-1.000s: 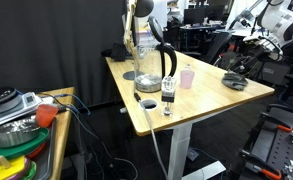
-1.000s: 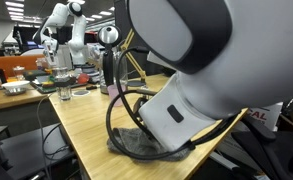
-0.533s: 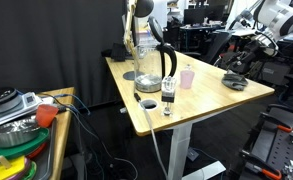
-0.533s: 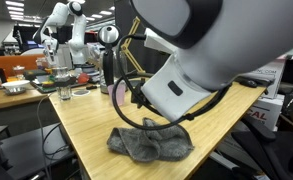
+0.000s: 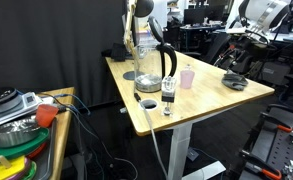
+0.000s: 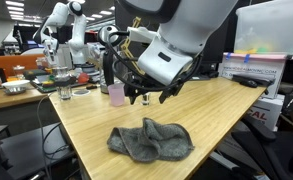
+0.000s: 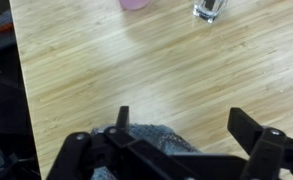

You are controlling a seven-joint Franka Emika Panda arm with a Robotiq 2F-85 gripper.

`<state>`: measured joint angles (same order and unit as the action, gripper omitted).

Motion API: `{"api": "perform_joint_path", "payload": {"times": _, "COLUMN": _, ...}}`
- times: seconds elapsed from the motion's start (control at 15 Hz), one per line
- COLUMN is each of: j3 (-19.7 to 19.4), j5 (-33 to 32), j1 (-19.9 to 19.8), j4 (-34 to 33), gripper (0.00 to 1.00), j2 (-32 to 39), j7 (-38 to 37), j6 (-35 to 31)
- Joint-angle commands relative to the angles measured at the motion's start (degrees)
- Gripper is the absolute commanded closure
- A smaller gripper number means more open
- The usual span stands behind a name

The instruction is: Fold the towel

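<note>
Arm (image 6: 186,35) poised above the crumpled grey towel (image 6: 151,141), wrist tilted downward, jaws wide apart.

bare tabletop (image 6: 86,135) lies open all round the crumpled towel (image 6: 151,140), below the gripper (image 6: 147,98) with fingers spread. obstacles cluster toward the far end: pink cup (image 6: 116,94), black kettle (image 6: 107,68) and glass (image 6: 65,93), all apart from the towel.

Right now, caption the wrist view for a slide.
Open hand hovers above crumpled grey towel on wooden table, pink cup beyond.
</note>
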<state>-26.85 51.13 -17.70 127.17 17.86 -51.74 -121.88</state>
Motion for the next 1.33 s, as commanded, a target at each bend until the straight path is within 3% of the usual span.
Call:
{"api": "perform_joint_path", "payload": {"times": 0.0, "j3": 1.3, "j5": -5.8, "j1": 2.7, "j4": 3.2, "gripper": 0.00, "j2": -2.7, "j7": -4.8, "j6": -10.1}}
{"api": "perform_joint_path", "payload": {"times": 0.2, "j3": 2.4, "j5": -9.8, "j1": 4.7, "j4": 5.3, "gripper": 0.00, "j2": -2.9, "j7": -11.1, "j6": -18.0}}
{"api": "perform_joint_path", "payload": {"times": 0.4, "j3": 1.9, "j5": -16.0, "j1": 7.5, "j4": 9.0, "gripper": 0.00, "j2": -3.6, "j7": -22.3, "j6": -28.3}}
{"api": "perform_joint_path", "payload": {"times": 0.6, "j3": 0.9, "j5": -24.8, "j1": 8.9, "j4": 13.1, "gripper": 0.00, "j2": -5.8, "j7": -33.7, "j6": -33.4}}
{"api": "perform_joint_path", "payload": {"times": 0.8, "j3": 1.3, "j5": -31.5, "j1": 8.9, "j4": 16.6, "gripper": 0.00, "j2": -9.9, "j7": -41.5, "j6": -35.5}}
{"api": "perform_joint_path", "payload": {"times": 1.07, "j3": 0.8, "j5": -35.6, "j1": 10.4, "j4": 18.9, "gripper": 0.00, "j2": -15.5, "j7": -47.7, "j6": -35.6}}
{"api": "perform_joint_path", "payload": {"times": 1.13, "j3": 4.0, "j5": -35.5, "j1": 7.5, "j4": 19.0, "gripper": 0.00, "j2": -16.2, "j7": -48.2, "j6": -35.5}}
{"api": "perform_joint_path", "payload": {"times": 1.2, "j3": 5.5, "j5": -31.0, "j1": 7.0, "j4": 18.7, "gripper": 0.00, "j2": -16.7, "j7": -45.5, "j6": -33.5}}
{"api": "perform_joint_path", "payload": {"times": 1.27, "j3": 5.5, "j5": -33.4, "j1": 6.5, "j4": 17.9, "gripper": 0.00, "j2": -15.2, "j7": -46.5, "j6": -34.3}}
